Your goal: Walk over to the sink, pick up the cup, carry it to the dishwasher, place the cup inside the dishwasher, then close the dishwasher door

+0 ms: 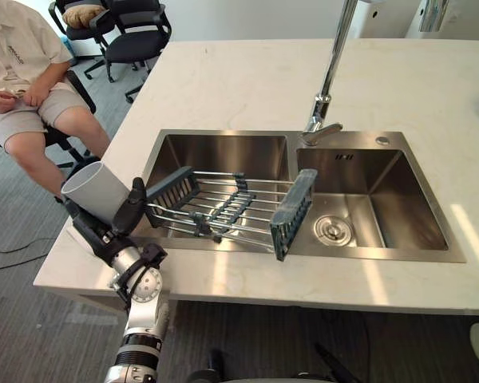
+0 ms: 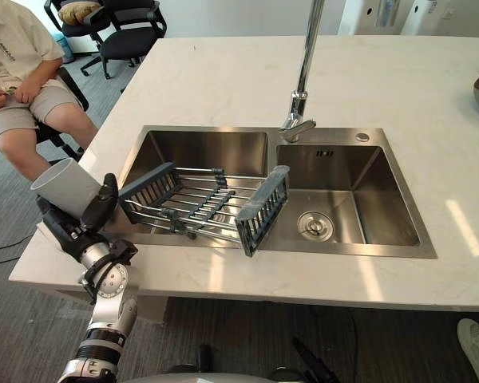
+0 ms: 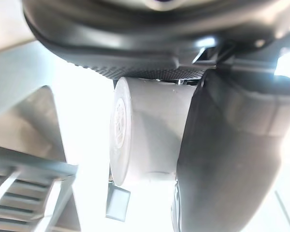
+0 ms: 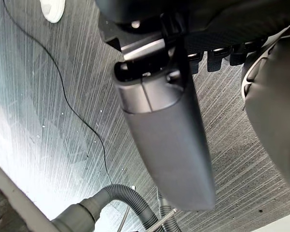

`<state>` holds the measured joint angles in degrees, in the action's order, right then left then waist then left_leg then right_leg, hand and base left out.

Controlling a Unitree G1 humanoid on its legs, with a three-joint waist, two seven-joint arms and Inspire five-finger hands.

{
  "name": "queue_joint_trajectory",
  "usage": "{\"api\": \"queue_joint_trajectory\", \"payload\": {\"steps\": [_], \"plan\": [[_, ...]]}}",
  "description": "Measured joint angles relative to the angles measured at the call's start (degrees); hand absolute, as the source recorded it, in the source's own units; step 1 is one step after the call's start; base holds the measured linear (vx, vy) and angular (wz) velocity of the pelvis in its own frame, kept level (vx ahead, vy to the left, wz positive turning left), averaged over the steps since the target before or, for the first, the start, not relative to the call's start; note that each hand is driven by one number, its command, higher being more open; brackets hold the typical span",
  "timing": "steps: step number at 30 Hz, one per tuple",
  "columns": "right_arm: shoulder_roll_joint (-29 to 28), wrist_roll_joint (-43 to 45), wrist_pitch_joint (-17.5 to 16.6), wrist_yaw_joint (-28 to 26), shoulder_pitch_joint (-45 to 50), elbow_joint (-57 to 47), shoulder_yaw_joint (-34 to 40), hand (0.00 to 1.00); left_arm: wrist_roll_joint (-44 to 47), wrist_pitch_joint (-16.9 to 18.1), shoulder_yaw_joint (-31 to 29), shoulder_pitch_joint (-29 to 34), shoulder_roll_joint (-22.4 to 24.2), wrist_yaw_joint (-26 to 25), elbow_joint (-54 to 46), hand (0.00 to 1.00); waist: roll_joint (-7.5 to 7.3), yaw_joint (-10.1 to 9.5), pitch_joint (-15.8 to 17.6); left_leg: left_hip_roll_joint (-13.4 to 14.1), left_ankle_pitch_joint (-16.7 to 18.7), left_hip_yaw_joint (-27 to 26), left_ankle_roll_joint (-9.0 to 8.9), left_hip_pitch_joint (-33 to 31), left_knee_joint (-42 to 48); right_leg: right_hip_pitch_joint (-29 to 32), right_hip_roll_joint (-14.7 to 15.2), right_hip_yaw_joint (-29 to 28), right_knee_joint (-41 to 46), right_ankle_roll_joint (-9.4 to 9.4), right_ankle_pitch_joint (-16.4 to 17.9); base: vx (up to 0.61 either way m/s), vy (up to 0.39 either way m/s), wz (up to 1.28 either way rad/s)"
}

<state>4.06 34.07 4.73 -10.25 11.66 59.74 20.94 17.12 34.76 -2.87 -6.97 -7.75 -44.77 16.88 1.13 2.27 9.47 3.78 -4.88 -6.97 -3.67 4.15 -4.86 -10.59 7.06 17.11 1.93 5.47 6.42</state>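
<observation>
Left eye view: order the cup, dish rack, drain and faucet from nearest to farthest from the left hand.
1. Cup, gripped in the left hand itself.
2. Dish rack, just to the hand's right, lying across the sink.
3. Drain in the right basin and faucet behind the sink: too close to call.

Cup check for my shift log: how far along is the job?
Done: the cup is out of the sink, held tilted in the left hand, fingers curled round it, at the counter's edge. In hand: the carry. Left: placing it in the dishwasher and closing the door. The right hand hangs open over the floor.
</observation>
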Motion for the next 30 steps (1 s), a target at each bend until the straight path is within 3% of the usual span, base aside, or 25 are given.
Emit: {"api": "queue_joint_trajectory", "payload": {"steps": [9,16,19,23,27,28,30], "plan": [[-0.53,-0.5,-0.02,-0.87,0.46,-0.62,0.05,1.0,0.22,2.04,-0.87,-0.01,1.04,-0.86,1.37,0.0,-0.13,0.13,-0.07,0.23,-0.43,0.1,-0.04,-0.02,-0.01,0.51,-0.13,-0.02,1.01,-0.16,0.37,-0.04,-0.007,0.0],[-0.61,-0.94,-0.32,-1.06,0.55,-0.65,0.06,1.0,-6.12,2.53,-4.53,-0.01,1.15,-6.87,1.17,0.0,-0.21,-0.02,-0.07,0.22,-0.43,0.24,-0.05,-0.21,-0.02,0.61,-0.14,0.13,1.02,-0.16,0.48,0.0,0.0,0.0],[-0.61,-2.68,-0.41,-1.27,0.55,-0.67,0.05,1.0,-10.73,0.08,-5.82,0.02,0.92,-7.94,-0.11,0.0,-0.26,-0.31,-0.1,0.18,-0.47,0.61,-0.06,-0.34,-0.01,0.56,-0.14,0.45,1.02,-0.16,0.48,-0.02,-0.009,0.06],[-0.53,-5.37,-0.43,-1.44,0.6,-0.69,0.05,1.0,-15.18,-5.8,-5.8,1.16,-0.23,-7.26,-5.32,0.0,-0.26,-0.53,-0.12,-0.23,-1.31,3.22,0.05,-1.53,-0.01,-0.23,-0.11,3.36,0.84,-0.15,0.51,-0.03,-0.022,0.34],[-0.02,-7.59,-0.57,-2.09,1.13,0.59,0.9,1.0,-17.24,-11.33,-5.7,3.88,0.08,-3.8,-13.23,0.0,0.15,-1.04,-0.05,-1.94,-5.23,4.77,0.89,-5.54,0.05,-0.83,0.78,11.44,1.59,0.01,1.38,-0.08,-0.017,1.08],[0.25,-7.88,-0.57,-2.08,1.33,1.16,1.5,1.0,-17.22,-12.31,-5.78,4.92,0.3,-2.53,-15.08,0.0,0.66,-1.89,0.28,-2.42,-6.21,4.04,1.53,-6.4,0.12,-1.12,1.08,14.1,2.81,-0.12,1.89,-0.15,0.038,1.13],[1.02,-8.3,-0.56,-1.66,1.71,1.97,2.25,1.0,-17.09,-12.78,-6.31,7.26,1.21,-1.16,-17.27,0.0,1.24,-3.65,0.59,-1.92,-1.94,-3.79,5.76,-8.58,4.7,-1.08,2.34,17.73,4.89,-0.22,2.42,-0.15,0.079,0.94]]}}
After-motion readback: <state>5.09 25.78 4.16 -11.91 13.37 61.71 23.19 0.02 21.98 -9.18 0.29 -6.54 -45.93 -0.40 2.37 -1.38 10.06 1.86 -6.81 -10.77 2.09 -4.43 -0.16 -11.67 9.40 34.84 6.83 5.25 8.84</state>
